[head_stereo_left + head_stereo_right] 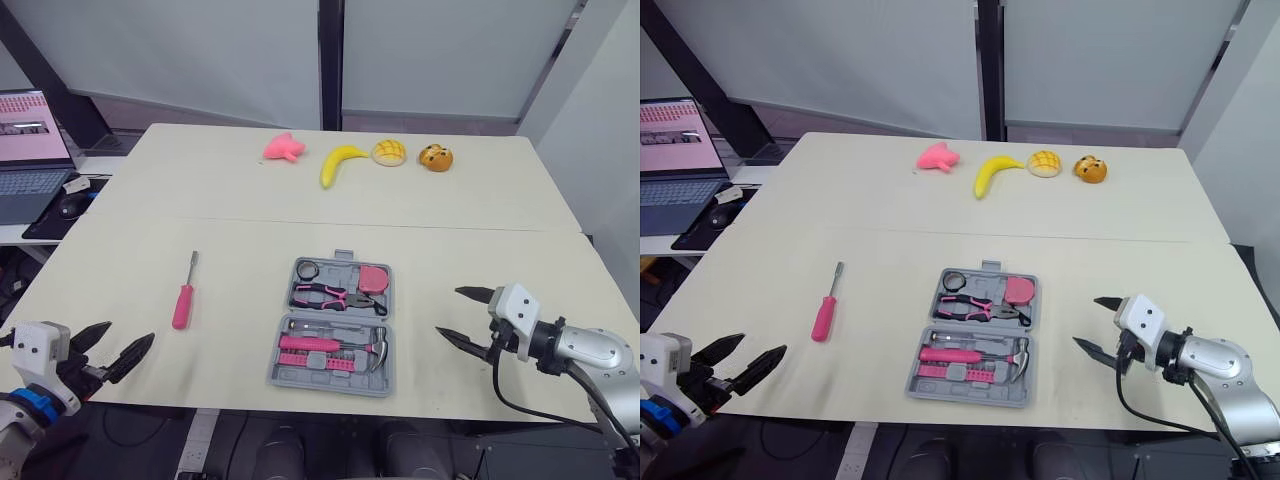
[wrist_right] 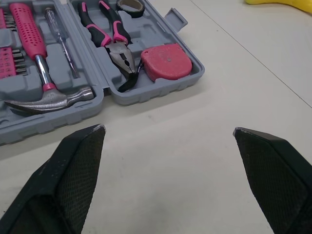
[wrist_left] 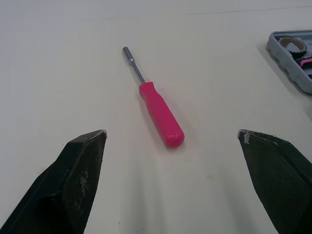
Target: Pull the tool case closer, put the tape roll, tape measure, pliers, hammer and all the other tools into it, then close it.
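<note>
In the head view, a cream table [image 1: 200, 200] is seen, made of two tops joined along a thin seam, with pale grey panels behind it. A laptop [image 1: 28, 150] is open on a side desk at the left. A pink toy [image 1: 283, 148], a banana [image 1: 340, 162] and two round buns [image 1: 389, 152] are lined up near the far edge.

The tool case [image 1: 330, 388] lies open near the front edge. The tape roll [image 1: 307, 269], pliers [image 1: 325, 295] and tape measure [image 1: 373, 279] are held in its far half, and the hammer [image 1: 335, 344] in its near half. A pink screwdriver [image 1: 182, 300] lies on the bare top, well apart to the left of the case. The left gripper [image 1: 131, 331] is held open at the front left edge, and the right gripper [image 1: 447, 310] is held open to the right of the case (nothing is gripped by either).

In the left wrist view, the screwdriver is seen ahead of the spread fingers, with its handle nearer.

In the right wrist view, the case is seen beyond the parted fingers, with bare table between.
</note>
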